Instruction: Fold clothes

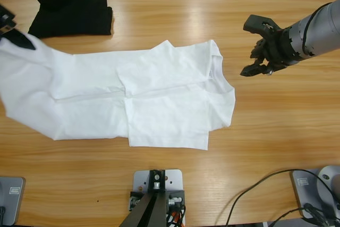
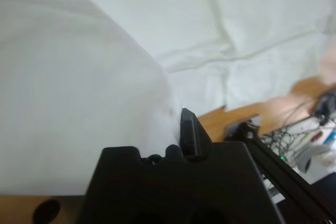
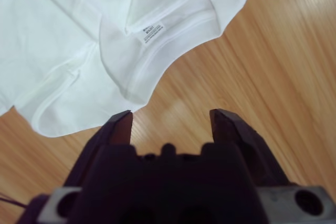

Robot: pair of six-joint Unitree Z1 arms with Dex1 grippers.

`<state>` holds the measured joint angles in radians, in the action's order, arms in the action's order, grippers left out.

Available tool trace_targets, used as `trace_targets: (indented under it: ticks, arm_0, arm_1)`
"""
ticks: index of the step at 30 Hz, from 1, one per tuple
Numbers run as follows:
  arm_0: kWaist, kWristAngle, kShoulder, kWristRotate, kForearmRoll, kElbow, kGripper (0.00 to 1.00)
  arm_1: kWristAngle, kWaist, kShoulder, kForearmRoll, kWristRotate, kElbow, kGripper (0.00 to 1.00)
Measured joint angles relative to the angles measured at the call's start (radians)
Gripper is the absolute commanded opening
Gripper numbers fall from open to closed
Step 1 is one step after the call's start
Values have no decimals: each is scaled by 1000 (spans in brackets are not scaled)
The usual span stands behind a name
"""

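The white T-shirt (image 1: 133,97) lies spread across the table's middle, both sleeves folded in over its body and its collar (image 1: 217,73) at the right end. Its left end rises off the wood, gathered in my left gripper (image 1: 16,38), which is shut on the fabric. In the left wrist view the cloth (image 2: 79,87) drapes over one jaw and only the other fingertip (image 2: 190,129) shows. My right gripper (image 1: 260,46) hovers open just right of the collar, nothing between its jaws. The right wrist view shows the collar and its label (image 3: 152,32) just beyond the open gripper (image 3: 170,121).
A black folded garment (image 1: 71,14) rests at the table's back left, close to the lifted end of the shirt. Bare wood (image 1: 281,120) stretches to the right of the shirt and along the front. Cables (image 1: 265,195) run over the front right corner.
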<state>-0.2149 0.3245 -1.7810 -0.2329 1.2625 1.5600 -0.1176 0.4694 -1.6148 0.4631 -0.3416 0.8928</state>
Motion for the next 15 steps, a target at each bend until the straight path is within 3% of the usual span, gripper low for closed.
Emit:
trace_targets:
  ticks: [8,15]
  arm_0:
    - [-206,109,-66,-45,26,242,0]
    - [-378,171,-213,-79,30,450,0]
  arm_1:
    - [0,0,-1,0,0,4,609]
    - [8,0,-6,0,0,23,609]
